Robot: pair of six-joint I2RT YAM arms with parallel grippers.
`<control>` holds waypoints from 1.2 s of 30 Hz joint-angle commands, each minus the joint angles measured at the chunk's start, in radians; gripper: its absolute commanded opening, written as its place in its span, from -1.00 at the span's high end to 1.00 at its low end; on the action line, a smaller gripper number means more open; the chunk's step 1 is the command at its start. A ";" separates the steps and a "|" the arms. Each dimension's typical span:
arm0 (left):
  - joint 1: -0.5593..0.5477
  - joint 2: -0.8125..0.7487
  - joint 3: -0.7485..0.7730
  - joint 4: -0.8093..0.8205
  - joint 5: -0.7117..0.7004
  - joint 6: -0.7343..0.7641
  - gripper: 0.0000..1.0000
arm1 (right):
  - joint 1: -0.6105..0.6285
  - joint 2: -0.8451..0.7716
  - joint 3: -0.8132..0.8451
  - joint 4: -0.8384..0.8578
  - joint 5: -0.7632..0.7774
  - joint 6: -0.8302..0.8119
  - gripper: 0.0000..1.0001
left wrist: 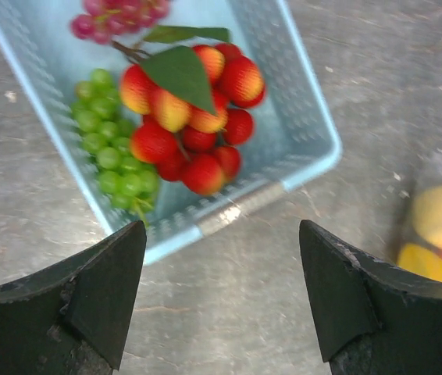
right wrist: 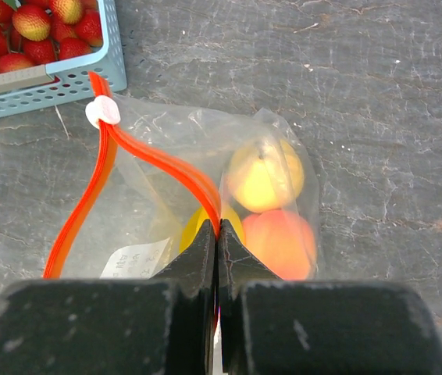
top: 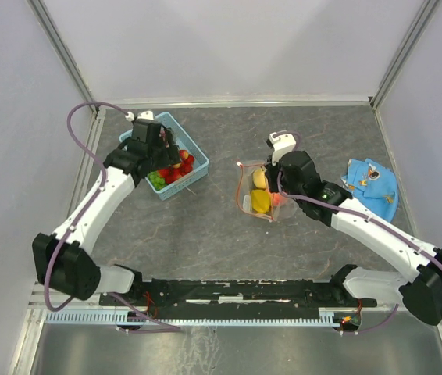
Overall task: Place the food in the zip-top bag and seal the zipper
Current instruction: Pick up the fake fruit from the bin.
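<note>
— Black fingers [left wrist: 104, 289] of the left gripper [left wrist: 222, 258] fill the bottom of its wrist view, spread wide with nothing between them; why hang there?
— It hovers above the light blue basket [left wrist: 307, 133], upper left of the overhead frame; strawberries [left wrist: 197, 133] and green grapes [left wrist: 112, 152] lie in it, so I judge it is lining up the next pick.
— And the right gripper [right wrist: 219, 232]?
— Pinched tight on the zipper [right wrist: 155, 160], the red-orange strip; lifting one lip holds the mouth of the zip-top bag [right wrist: 174, 133] parted for loading; lemon [right wrist: 264, 176], peach [right wrist: 283, 244] and a yellow mango [right wrist: 192, 228] sit inside, centre right of the overhead frame.
— Surroundings?
— Grey marbled table [top: 205, 242], matte; pale walls [top: 229, 47] on three sides; a blue cloth-like object [top: 373, 187] lies at the right edge, well apart from the bag.
</note>
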State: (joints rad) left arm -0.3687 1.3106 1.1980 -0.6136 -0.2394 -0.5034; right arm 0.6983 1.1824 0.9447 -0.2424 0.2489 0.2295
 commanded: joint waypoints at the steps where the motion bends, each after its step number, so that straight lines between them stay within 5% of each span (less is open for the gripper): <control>1: 0.121 0.100 0.110 -0.011 0.041 0.097 -0.68 | 0.001 -0.047 -0.026 0.058 0.038 -0.022 0.95; 7: 0.248 0.302 0.284 0.014 0.094 0.188 -0.67 | 0.000 -0.043 -0.030 0.064 0.027 -0.028 0.95; 18: 0.306 0.656 0.649 -0.016 0.246 0.411 -0.72 | 0.000 -0.066 -0.039 0.064 0.019 -0.027 0.95; 36: 0.331 0.994 0.837 -0.014 0.320 0.690 -0.65 | 0.001 -0.024 -0.047 0.085 -0.030 -0.009 0.96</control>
State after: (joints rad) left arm -0.0471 2.2616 1.9476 -0.6373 0.0727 0.1020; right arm 0.6983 1.1450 0.8963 -0.2173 0.2359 0.2123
